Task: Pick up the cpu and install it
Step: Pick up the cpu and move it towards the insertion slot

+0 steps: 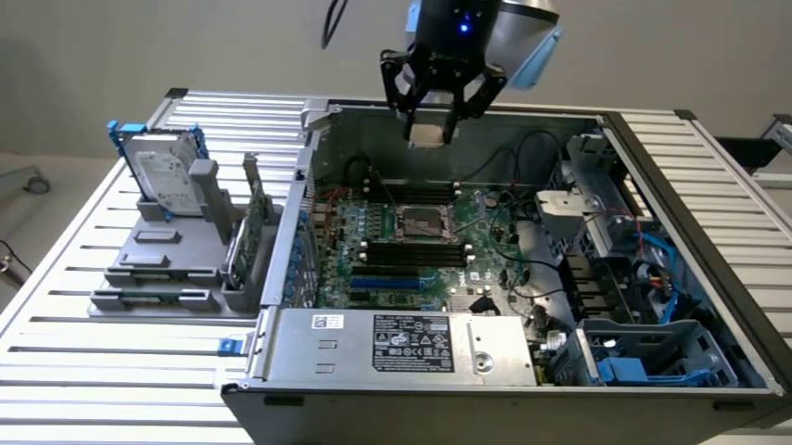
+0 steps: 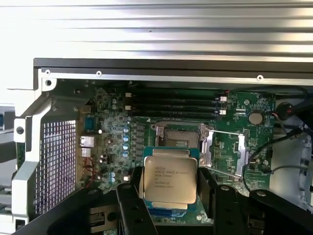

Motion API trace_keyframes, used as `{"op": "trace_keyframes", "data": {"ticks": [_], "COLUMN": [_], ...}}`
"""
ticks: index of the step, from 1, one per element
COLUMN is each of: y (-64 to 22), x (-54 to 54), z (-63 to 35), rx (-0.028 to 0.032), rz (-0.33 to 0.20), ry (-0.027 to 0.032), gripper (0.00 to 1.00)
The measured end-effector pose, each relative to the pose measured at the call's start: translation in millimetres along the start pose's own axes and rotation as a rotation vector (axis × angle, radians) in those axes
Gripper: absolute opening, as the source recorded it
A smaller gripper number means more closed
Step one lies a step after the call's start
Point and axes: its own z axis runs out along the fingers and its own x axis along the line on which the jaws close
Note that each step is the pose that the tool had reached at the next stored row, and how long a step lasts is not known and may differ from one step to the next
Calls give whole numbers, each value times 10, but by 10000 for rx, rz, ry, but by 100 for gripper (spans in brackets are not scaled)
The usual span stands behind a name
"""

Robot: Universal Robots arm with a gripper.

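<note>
Case (image 2: 171, 64) open on top, free room above the board. Socket (image 1: 418, 222) sits mid-board w/ memory sticks (image 2: 171, 105) just beside it. Claw (image 1: 433, 119) hangs near the case's far rim, fingers pinching the cpu (image 2: 169, 180) by opp. edges, well above the socket.

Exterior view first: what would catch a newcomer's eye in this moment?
The pincer hangs above the open computer case, shut on the cpu, a pale silver square. Inside the case, in the middle of the motherboard, sits the dark metal-rimmed socket. At the exterior view's left, a hard drive in a blue frame stands upright on a grey rack.
</note>
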Motion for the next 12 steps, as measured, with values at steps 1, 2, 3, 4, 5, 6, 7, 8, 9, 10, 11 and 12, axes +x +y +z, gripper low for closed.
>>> {"op": "trace_keyframes", "data": {"ticks": [1, 2, 3, 4, 5, 6, 7, 8, 9, 10, 11, 12], "y": [-1, -2, -3, -4, -6, -7, -8, -9, -10, -10, -10, -10], "x": [-9, -21, -32, -44, -55, -66, -77, -89, -97, -97, -97, -97], "z": [18, 35, 52, 68, 85, 102, 119, 138, 153, 153, 153, 153], "rx": [0, -1, -1, 0, 0, -1, 0, -1, -1, 1, 1, 1], "rz": [1, -1, 0, -1, 0, 0, -1, -1, 0, 1, 2, 3], "ry": [0, 0, -1, 0, 0, 0, 0, 0, 1, 12, 17, 22], "gripper": [54, 54, 54, 54, 54, 54, 54, 54, 54, 54, 54, 54]}}
